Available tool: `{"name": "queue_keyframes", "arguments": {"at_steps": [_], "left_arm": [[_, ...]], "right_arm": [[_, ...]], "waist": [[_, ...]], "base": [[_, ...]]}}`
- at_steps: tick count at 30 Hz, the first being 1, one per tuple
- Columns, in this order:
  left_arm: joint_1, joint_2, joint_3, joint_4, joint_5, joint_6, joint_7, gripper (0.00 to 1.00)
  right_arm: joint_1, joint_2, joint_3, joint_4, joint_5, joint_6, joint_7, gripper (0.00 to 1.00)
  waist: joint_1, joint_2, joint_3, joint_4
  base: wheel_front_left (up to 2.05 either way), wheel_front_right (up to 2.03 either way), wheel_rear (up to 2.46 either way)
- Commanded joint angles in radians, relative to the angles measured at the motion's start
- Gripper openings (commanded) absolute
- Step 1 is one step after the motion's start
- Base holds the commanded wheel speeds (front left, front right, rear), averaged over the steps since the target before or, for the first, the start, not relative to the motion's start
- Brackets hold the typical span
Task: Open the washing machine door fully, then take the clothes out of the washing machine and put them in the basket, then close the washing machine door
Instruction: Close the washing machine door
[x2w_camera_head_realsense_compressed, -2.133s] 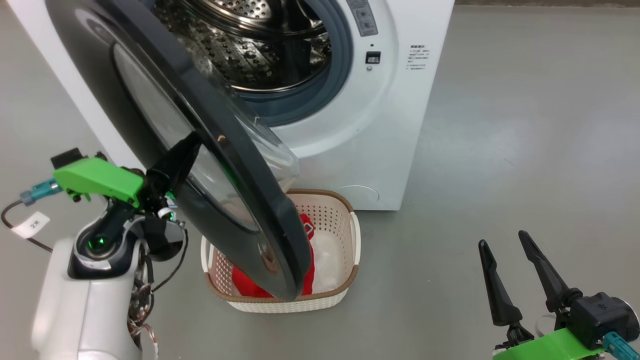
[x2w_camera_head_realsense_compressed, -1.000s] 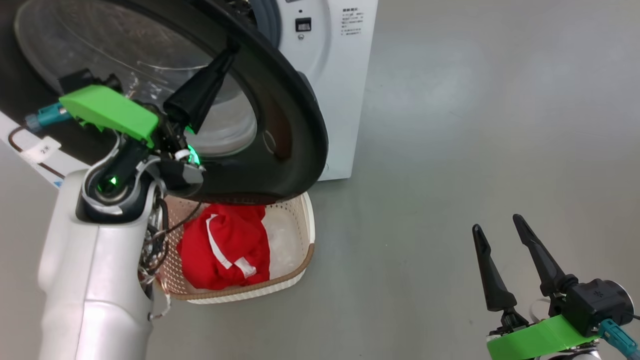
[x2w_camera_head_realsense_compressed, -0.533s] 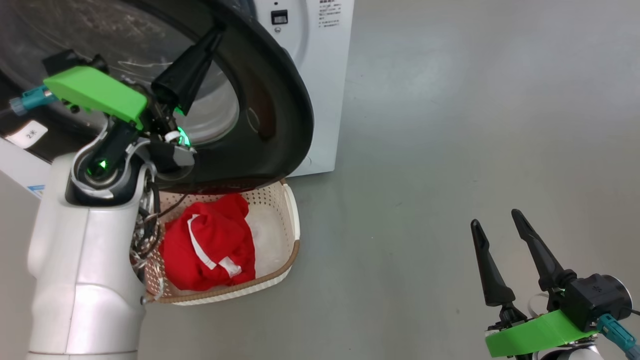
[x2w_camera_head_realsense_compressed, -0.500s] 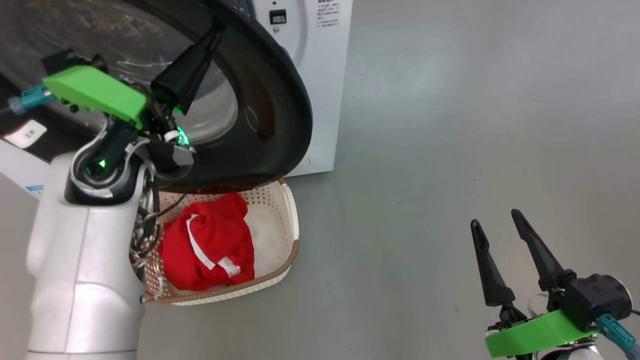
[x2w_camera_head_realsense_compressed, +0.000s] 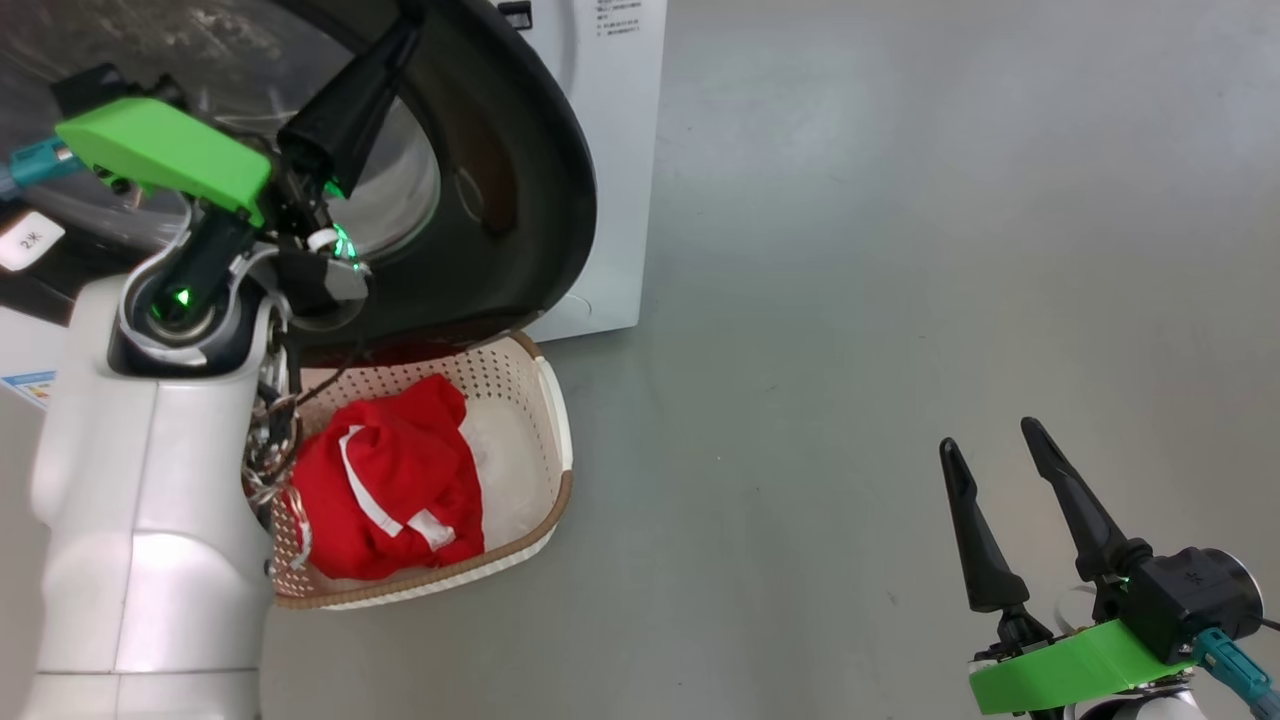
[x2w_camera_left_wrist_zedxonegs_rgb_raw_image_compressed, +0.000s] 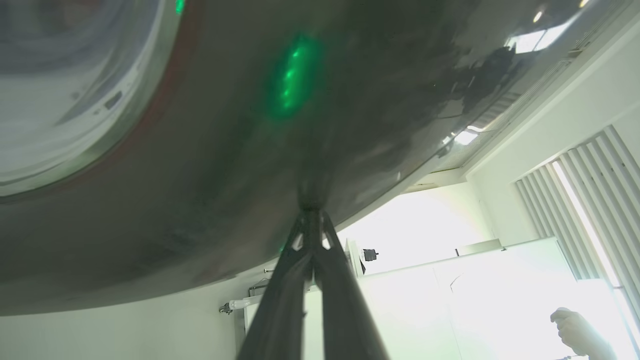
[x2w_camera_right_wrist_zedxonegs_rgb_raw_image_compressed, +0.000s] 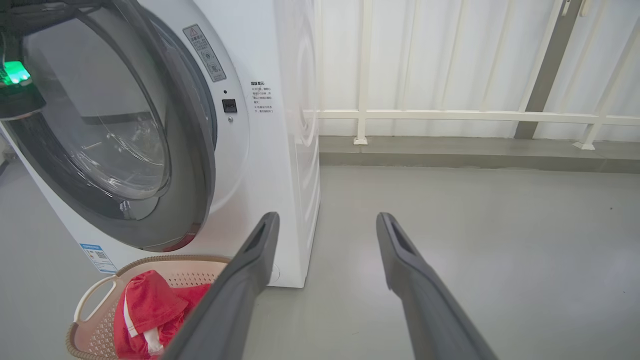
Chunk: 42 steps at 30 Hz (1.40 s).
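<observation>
Jaws of the left gripper (x2w_camera_head_realsense_compressed: 402, 40) are pressed fully together and grip nothing; the joined tip bears on the glossy black ring of the washing machine door (x2w_camera_head_realsense_compressed: 520, 190). Jaws of the right gripper (x2w_camera_head_realsense_compressed: 988, 437) stand wide apart and empty above the grey floor (x2w_camera_head_realsense_compressed: 850, 250). At upper left of the head view stands the washing machine (x2w_camera_right_wrist_zedxonegs_rgb_raw_image_compressed: 280, 150), a white front-loader. Its door stands open at an angle from the front panel; it is not latched. The basket (x2w_camera_head_realsense_compressed: 556, 470) sits on the floor just in front, below the door. The clothes (x2w_camera_head_realsense_compressed: 390, 480), red with white stripe trim, lie inside the basket.
</observation>
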Motion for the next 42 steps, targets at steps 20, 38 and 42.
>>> {"name": "queue_keyframes", "arguments": {"at_steps": [20,38,42], "left_arm": [[-0.088,0.048,0.027,0.048,0.030,-0.050,-0.020,0.00],[0.078,0.070,-0.055,-0.097,0.209,-0.101,-0.163,1.00],[0.145,0.081,-0.075,-0.172,0.269,-0.109,-0.224,1.00]], "right_arm": [[-0.046,-0.013,0.027,-0.024,0.009,0.006,-0.013,1.00],[-0.063,-0.013,0.012,-0.007,0.021,0.006,-0.013,1.00],[-0.063,-0.013,0.006,-0.002,0.021,0.006,-0.013,1.00]], "waist": [[0.0000,-0.0001,0.032,-0.036],[0.0000,-0.0001,-0.007,0.080],[0.0000,-0.0001,-0.021,0.105]], "base": [[0.00,0.00,0.00],[0.00,0.00,0.00],[0.00,0.00,0.00]]}}
